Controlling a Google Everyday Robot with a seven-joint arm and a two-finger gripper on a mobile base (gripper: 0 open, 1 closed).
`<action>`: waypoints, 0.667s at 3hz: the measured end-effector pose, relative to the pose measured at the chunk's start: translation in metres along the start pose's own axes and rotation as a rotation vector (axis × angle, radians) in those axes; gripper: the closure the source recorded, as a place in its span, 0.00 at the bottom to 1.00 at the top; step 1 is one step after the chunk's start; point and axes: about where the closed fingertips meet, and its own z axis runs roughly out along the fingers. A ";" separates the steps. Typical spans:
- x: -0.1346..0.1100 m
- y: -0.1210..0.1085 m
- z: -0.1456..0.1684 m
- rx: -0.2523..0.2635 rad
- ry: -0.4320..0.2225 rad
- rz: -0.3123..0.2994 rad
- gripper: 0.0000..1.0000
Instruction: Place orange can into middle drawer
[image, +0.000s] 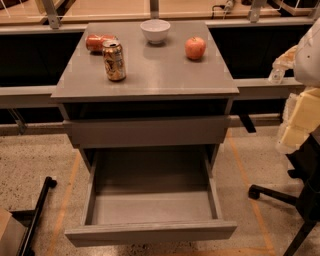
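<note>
Grey tabletop (160, 70): orange can (114, 61) upright at 10 o'clock, reachable.
Middle drawer (150, 232) at 6 o'clock gapes open for it; end effector (297, 120) at 3 o'clock edge, grip cannot tell.

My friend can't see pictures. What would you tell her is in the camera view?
A grey cabinet stands with its middle drawer pulled open and empty. On top are an upright orange can, a red can lying on its side behind it, a white bowl and an apple. The robot's gripper is at the right edge, away from the can.
</note>
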 end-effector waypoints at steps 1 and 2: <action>0.000 0.000 0.000 0.000 0.000 0.000 0.00; -0.006 -0.004 0.002 0.003 -0.025 -0.016 0.00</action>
